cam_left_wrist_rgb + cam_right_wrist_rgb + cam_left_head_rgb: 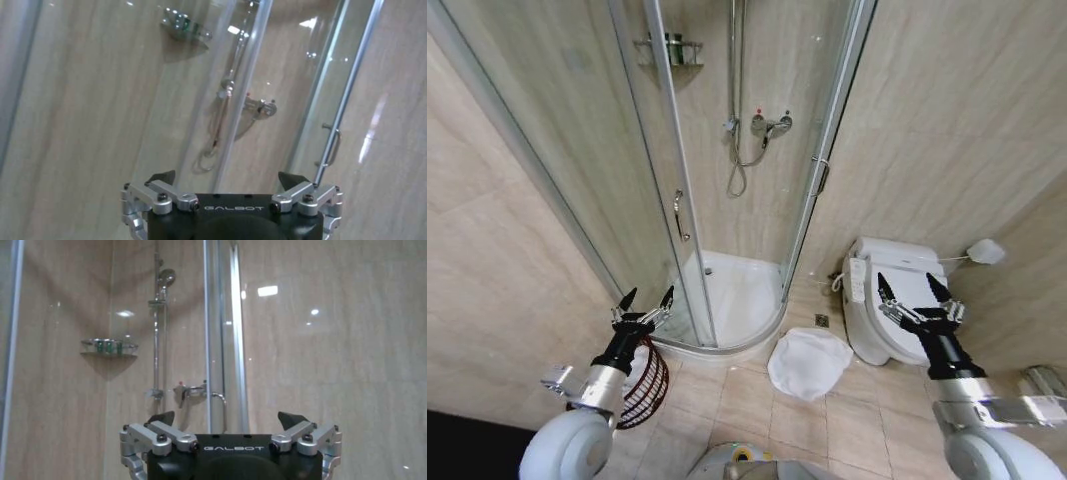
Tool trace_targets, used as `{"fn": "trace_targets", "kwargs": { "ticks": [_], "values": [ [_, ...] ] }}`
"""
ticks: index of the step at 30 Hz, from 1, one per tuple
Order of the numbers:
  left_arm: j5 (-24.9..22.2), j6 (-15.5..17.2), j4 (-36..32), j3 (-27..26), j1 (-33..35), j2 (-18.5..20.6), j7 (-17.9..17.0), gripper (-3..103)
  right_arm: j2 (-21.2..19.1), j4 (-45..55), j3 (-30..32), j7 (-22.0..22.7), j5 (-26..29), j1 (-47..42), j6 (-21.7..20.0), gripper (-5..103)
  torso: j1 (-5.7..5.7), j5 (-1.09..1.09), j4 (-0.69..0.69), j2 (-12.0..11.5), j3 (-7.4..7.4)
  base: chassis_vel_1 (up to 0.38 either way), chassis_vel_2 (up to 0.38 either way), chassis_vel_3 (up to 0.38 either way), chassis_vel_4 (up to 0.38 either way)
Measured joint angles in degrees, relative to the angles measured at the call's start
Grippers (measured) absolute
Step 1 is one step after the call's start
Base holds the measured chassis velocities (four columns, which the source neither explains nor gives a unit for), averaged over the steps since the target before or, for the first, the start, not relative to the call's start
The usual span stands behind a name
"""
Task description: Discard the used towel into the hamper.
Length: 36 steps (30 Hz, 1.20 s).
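A white towel [809, 362] lies crumpled on the tiled floor between the shower tray and the toilet. The hamper [643, 384], a dark reddish-brown open-weave basket, stands on the floor at the lower left, partly behind my left arm. My left gripper [647, 298] is raised above the hamper, open and holding nothing; the left wrist view shows its fingers [161, 177] spread before the shower glass. My right gripper [913, 288] hangs open over the toilet, to the right of the towel, with its fingers [292, 418] wide apart.
A curved glass shower enclosure [727, 180] with a white tray [739, 295] stands ahead. A white toilet [897, 300] sits at the right against the beige tiled wall. Bare floor tiles [727, 410] lie between hamper and towel.
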Motion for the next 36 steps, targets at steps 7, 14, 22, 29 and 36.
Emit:
{"fn": "trace_targets", "kwargs": {
  "ticks": [7, 14, 22, 29, 36],
  "values": [
    [0.00, 0.00, 0.00, 0.00, 0.00, 0.00, 0.00, 100, 0.00, 0.00, 0.00, 0.00, 0.00, 0.00, 0.00, 100, 0.00, 0.01, -0.02, 0.00, 0.00, -0.030, -0.030, -0.024, -0.026],
    [0.00, 0.00, 0.00, 0.00, 0.00, 0.00, 0.00, 100, 0.00, 0.00, 0.00, 0.00, 0.00, 0.00, 0.00, 100, -0.33, 0.00, -0.01, -0.76, -0.36, 0.000, 0.000, 0.000, 0.000],
    [0.00, 0.00, 0.00, 0.00, 0.00, 0.00, 0.00, 100, 0.00, 0.00, 0.00, 0.00, 0.00, 0.00, 0.00, 100, -1.74, 0.00, -0.01, -3.80, -1.97, 0.000, 0.000, 0.000, 0.000],
    [0.00, 0.00, 0.00, 0.00, 0.00, 0.00, 0.00, 100, 0.00, 0.00, 0.00, 0.00, 0.00, 0.00, 0.00, 100, -3.02, 0.00, -0.01, -6.50, -3.43, 0.000, 0.000, 0.000, 0.000],
    [0.00, 0.00, 0.00, 0.00, 0.00, 0.00, 0.00, 100, 0.00, 0.00, 0.00, 0.00, 0.00, 0.00, 0.00, 100, -4.44, 0.00, -0.02, -9.44, -4.96, 0.000, 0.000, 0.000, 0.000]
  ]
}}
